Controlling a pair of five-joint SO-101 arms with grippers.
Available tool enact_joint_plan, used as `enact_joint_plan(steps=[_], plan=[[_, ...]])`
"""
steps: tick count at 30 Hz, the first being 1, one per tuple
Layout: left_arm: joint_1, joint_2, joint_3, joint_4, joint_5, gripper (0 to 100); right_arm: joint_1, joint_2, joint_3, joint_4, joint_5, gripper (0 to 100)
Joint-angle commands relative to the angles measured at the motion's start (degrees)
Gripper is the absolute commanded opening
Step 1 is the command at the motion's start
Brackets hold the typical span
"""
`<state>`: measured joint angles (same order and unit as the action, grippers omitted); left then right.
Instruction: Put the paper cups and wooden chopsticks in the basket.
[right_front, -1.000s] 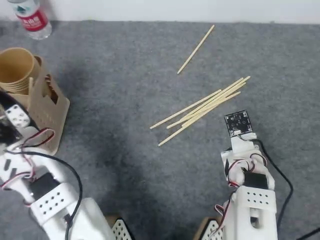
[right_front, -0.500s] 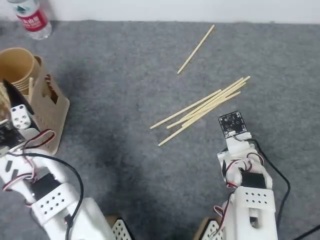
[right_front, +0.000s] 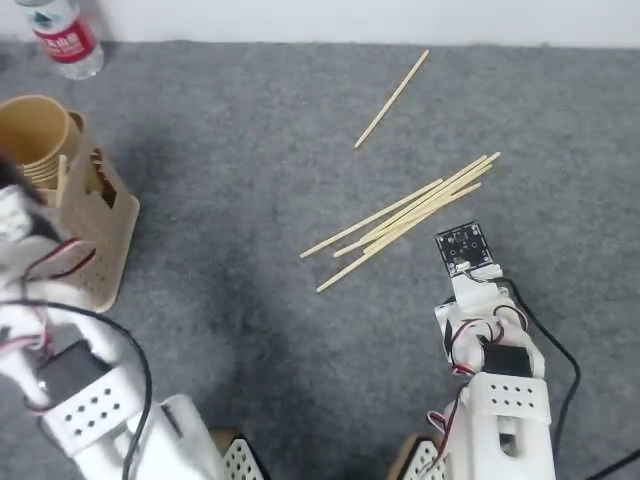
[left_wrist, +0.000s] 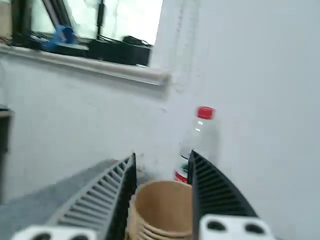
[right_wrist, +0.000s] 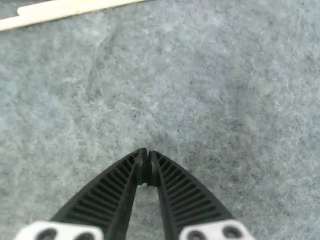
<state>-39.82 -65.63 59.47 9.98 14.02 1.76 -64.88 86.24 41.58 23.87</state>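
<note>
The left gripper (left_wrist: 162, 156) had its jaws partly open and held nothing. Between them, farther off, the top of the stack of cups (left_wrist: 162, 207) showed, with the bottle (left_wrist: 197, 142) standing upright by the wall behind it. The right gripper (right_wrist: 146, 151) had its jaws pressed together, tips meeting, pinching nothing, just above bare carpet (right_wrist: 225, 75). Two chopsticks (right_wrist: 65, 9) lay on the carpet well ahead of those tips.

From above, the right arm (right_front: 490, 350) sat near the lower end of the chopstick pile (right_front: 410, 215), which lay fanned on the carpet, apart from the arm. A single chopstick (right_front: 392, 98) lay alone farther back, well apart from the pile. Nothing stood between the pile and the basket (right_front: 108, 235), only open carpet.

The basket stood at the table's left edge beside the left arm (right_front: 30, 260). The nested cups were in its far end, and a pale stick (right_front: 60, 178), probably a chopstick, leaned upright just beside them.
</note>
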Motion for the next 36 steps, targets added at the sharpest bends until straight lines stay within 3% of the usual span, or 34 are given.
enact_joint_plan(steps=[1, 5, 9, 15, 27, 32, 36], plan=[[20.22, 0.53, -11.56, 18.55, 1.05, 15, -0.31, -0.75, -0.26, -1.1, 0.7, 0.8], [36.48, 6.24, -15.87, 20.84, 1.23, 15, -0.13, -0.75, -0.26, -1.1, 0.79, 0.8], [42.11, 17.67, -21.76, 20.92, 3.08, 15, -0.13, -0.75, -0.26, -1.1, 0.79, 0.8], [42.29, 42.2, -35.65, 21.63, 8.79, 15, -0.22, -0.75, -0.26, -1.1, 0.79, 0.8], [41.93, 88.44, -80.84, 33.85, 8.18, 15, -0.4, -0.75, 1.58, -4.62, 0.88, 0.8], [45.8, 101.01, -92.53, 36.75, -3.34, 11, -0.4, -0.75, 1.58, -4.97, 0.88, 0.8], [41.14, 104.26, -98.42, 37.98, -8.18, 3, -0.4, -0.75, 1.58, -5.05, 0.88, 0.8]])
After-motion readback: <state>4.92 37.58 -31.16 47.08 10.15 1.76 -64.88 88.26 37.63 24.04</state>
